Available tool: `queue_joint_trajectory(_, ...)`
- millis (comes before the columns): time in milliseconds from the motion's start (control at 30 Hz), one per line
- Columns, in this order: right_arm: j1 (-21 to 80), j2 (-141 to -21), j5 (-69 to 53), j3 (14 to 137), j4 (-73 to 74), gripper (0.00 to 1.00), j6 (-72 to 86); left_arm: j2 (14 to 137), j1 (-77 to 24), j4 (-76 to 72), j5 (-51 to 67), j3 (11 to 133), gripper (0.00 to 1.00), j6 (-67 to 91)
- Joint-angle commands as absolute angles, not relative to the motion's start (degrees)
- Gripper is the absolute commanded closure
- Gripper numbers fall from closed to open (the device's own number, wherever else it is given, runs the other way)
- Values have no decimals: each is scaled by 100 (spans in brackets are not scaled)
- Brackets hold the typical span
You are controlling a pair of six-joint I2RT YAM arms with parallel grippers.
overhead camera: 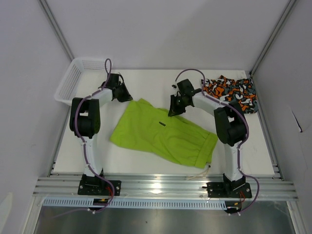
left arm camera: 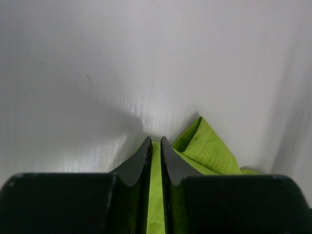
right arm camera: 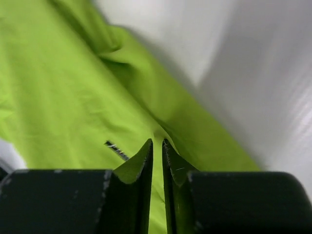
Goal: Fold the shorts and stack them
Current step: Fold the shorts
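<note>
White table [overhead camera: 146,80], lime green shorts [overhead camera: 161,132] spread flat, left and right jaws pinching its far edge

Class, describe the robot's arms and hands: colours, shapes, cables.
The left arm and right arm have white links, chunky black joints and black bases. A purple cable loops along each. The left hand and right hand have black fingers tapering to points.

A white plastic mesh basket [overhead camera: 68,84] sits at the far left corner of the white tabletop [overhead camera: 146,83], set at an angle to its edges. Plain pale walls [overhead camera: 161,29] enclose three sides. Silver aluminium rails [overhead camera: 165,183] run along the near edge, a slotted white strip [overhead camera: 161,202] just beside them
</note>
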State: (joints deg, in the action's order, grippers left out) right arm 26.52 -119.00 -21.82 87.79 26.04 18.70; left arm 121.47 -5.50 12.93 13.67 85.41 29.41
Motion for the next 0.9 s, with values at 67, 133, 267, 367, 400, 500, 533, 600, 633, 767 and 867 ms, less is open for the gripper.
queue_joint_trajectory(67,2672,-12120,-1433,9369,3313,82,1846,12033,-562,1195,1353,8508,74,2786)
queue_joint_trajectory(133,2611,-11902,-1397,9343,3313,75,1802,11866,-562,1248,1362,8473,57,2786)
queue_joint_trajectory(267,2409,-11147,-1432,8949,3200,54,1775,11286,-554,1379,1134,8227,1,2760)
queue_joint_trajectory(367,2250,-10277,-1363,8307,3041,32,1854,10829,-545,1678,914,8122,1,2804)
queue_joint_trajectory(400,2224,-10057,-1293,8123,3050,27,1881,10698,-545,1722,879,7964,1,2830)
queue_joint_trajectory(500,2066,-9047,-854,7227,3085,12,2179,10091,-545,1767,756,7429,1,2970)
queue_joint_trajectory(533,2013,-8792,-635,6981,3094,12,2267,9942,-545,1819,643,7201,1,3066)
queue_joint_trajectory(600,1899,-8036,-327,6365,3374,11,2644,9511,-545,1889,554,6745,1,3129)
queue_joint_trajectory(633,1864,-7798,-12,6207,3540,11,2776,9388,-545,2055,432,6663,2,3155)
queue_joint_trajectory(767,1811,-6813,710,5468,4383,7,3234,8896,-571,2512,124,6320,1,3304)
queue_joint_trajectory(867,1793,-6259,844,4941,4640,6,3489,8684,-650,2602,35,6022,1,3542)
